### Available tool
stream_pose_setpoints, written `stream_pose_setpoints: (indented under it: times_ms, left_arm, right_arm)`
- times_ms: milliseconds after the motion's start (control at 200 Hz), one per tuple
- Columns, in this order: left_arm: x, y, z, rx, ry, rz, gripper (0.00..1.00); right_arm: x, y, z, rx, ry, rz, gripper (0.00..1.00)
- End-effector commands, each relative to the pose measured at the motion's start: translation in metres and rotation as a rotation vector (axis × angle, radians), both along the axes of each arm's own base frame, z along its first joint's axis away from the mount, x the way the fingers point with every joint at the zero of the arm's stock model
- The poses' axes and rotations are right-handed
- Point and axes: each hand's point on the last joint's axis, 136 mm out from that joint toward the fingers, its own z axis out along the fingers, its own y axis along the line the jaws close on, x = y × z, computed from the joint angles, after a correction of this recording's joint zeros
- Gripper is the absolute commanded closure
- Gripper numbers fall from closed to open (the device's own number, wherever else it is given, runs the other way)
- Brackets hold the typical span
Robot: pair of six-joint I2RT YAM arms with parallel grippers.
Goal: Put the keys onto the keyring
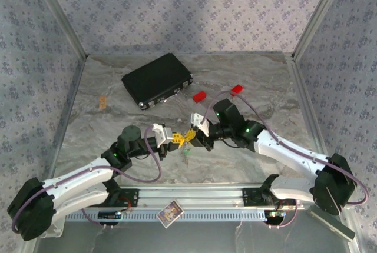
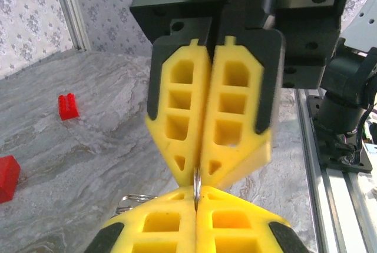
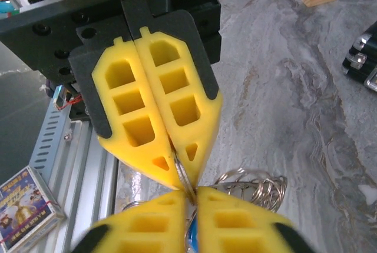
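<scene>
My two grippers meet tip to tip above the middle of the table. Between them stands the keyring (image 2: 197,183), a thin silvery metal ring seen edge-on. The left gripper (image 2: 197,199) is shut on its lower part and the right gripper (image 3: 192,194) is shut on its other end. More wire coils of the keyring (image 3: 259,187) bunch beside the right fingers. A blue key head (image 3: 192,238) peeks out low between the right fingers. In the top view a thin greenish key (image 1: 187,155) dangles under the left gripper (image 1: 180,139) and right gripper (image 1: 194,136).
A black rectangular case (image 1: 158,80) lies at the back left. Two red blocks (image 1: 200,96) (image 1: 237,89) sit behind the grippers, and a small tan piece (image 1: 103,102) lies at the left. A card box (image 1: 171,212) rests on the front rail (image 1: 235,197).
</scene>
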Motion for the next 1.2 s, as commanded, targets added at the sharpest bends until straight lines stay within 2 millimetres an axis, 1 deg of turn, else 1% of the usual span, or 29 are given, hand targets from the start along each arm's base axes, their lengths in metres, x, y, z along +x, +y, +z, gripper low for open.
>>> stream_pose_setpoints:
  times_ms: [0,105,240,335,395,480,550,670,705,725,755,780,800,835,969,1059,1194]
  left_arm:
    - [-0.006,-0.004,0.023,-0.072,-0.049,-0.034,0.97]
    - [-0.002,-0.002,0.02,-0.048,-0.038,-0.003,0.82]
    - [-0.001,0.0,0.009,0.048,-0.034,0.005,0.81]
    - [-0.004,-0.002,0.006,0.087,-0.032,-0.016,0.86]
    - [-0.005,-0.005,0.003,0.109,-0.024,-0.03,0.88]
    - [-0.005,-0.008,0.001,0.121,-0.021,-0.043,0.87]
    - [-0.005,-0.01,0.003,0.111,-0.022,-0.046,0.87]
    - [-0.005,-0.01,0.004,0.108,-0.026,-0.049,0.99]
    - [-0.006,-0.01,0.004,0.108,-0.027,-0.051,1.0]
    - [-0.007,-0.009,0.004,0.108,-0.027,-0.051,1.0]
    - [-0.007,-0.009,0.004,0.103,-0.028,-0.051,1.0]
    - [-0.008,-0.008,0.005,0.096,-0.029,-0.05,1.0]
    - [-0.008,-0.008,0.005,0.09,-0.027,-0.048,1.0]
    - [-0.009,-0.008,0.007,0.075,-0.032,-0.048,1.0]
    - [-0.011,-0.006,0.012,0.016,-0.041,-0.047,1.0]
    - [-0.013,-0.006,0.015,-0.002,-0.042,-0.055,1.0]
    - [-0.012,-0.006,0.019,-0.015,-0.043,-0.053,1.0]
  right_arm:
    - [0.001,0.005,0.006,0.024,-0.032,0.011,1.0]
    - [0.002,-0.001,0.009,-0.005,-0.068,-0.003,1.0]
    - [-0.003,-0.009,0.004,-0.11,-0.074,0.031,1.0]
    - [-0.009,-0.012,0.001,-0.187,-0.077,0.076,1.0]
    - [-0.011,-0.01,0.007,-0.197,-0.071,0.095,1.0]
    - [-0.015,-0.005,0.013,-0.19,-0.084,0.123,1.0]
    - [-0.017,-0.003,0.011,-0.214,-0.088,0.134,1.0]
    - [-0.017,-0.002,0.007,-0.237,-0.086,0.129,1.0]
    - [-0.014,-0.003,0.007,-0.225,-0.079,0.1,1.0]
    - [-0.011,-0.005,0.007,-0.216,-0.076,0.082,0.93]
    - [-0.008,-0.007,0.008,-0.196,-0.073,0.057,0.79]
    - [-0.006,-0.01,0.007,-0.183,-0.069,0.036,0.71]
    - [-0.005,-0.013,0.006,-0.174,-0.067,0.023,0.68]
    - [-0.002,-0.015,0.005,-0.151,-0.074,-0.002,0.64]
    - [0.002,-0.022,-0.02,-0.132,-0.064,-0.061,0.61]
    - [0.003,-0.016,-0.024,-0.094,-0.059,-0.071,0.6]
    - [-0.002,-0.007,-0.029,-0.075,-0.054,-0.043,0.58]
